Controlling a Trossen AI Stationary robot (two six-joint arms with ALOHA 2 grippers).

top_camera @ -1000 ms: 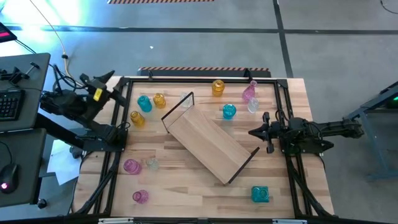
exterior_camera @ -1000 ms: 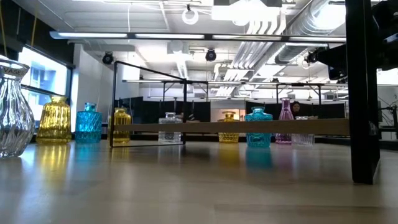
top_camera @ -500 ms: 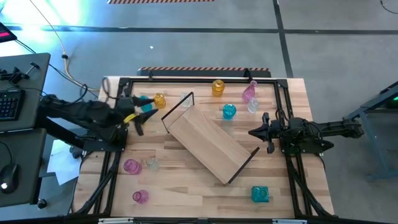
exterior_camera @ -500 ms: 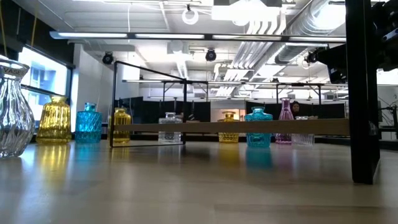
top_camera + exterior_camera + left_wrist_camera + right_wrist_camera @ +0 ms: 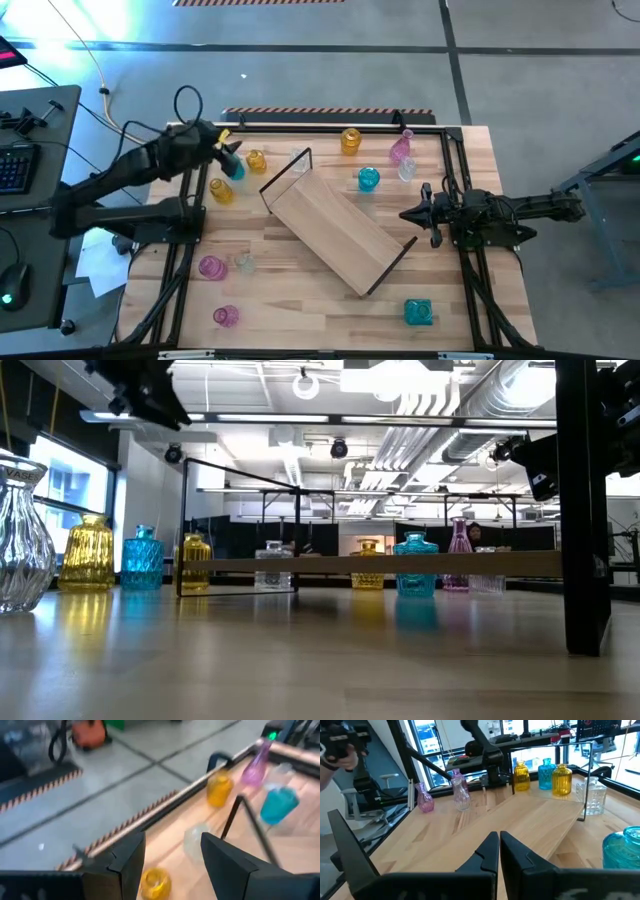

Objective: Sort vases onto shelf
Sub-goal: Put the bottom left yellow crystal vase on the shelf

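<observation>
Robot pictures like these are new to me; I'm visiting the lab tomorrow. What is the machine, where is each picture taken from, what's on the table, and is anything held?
Two dark robot arms work at a wooden table. One picture looks straight down, one looks level across the tabletop, and two come from cameras on the arms' wrists.

From above, the left gripper hovers near the table's far left corner, over a teal vase and an amber vase. Its fingers are open and hold nothing. The right gripper waits at the right side, shut and empty.

The shelf, a light wooden board with black frame loops, lies diagonally mid-table. Small glass vases stand around it, none on it: amber, teal, pink and clear ones, including a square teal vase near the front.
</observation>
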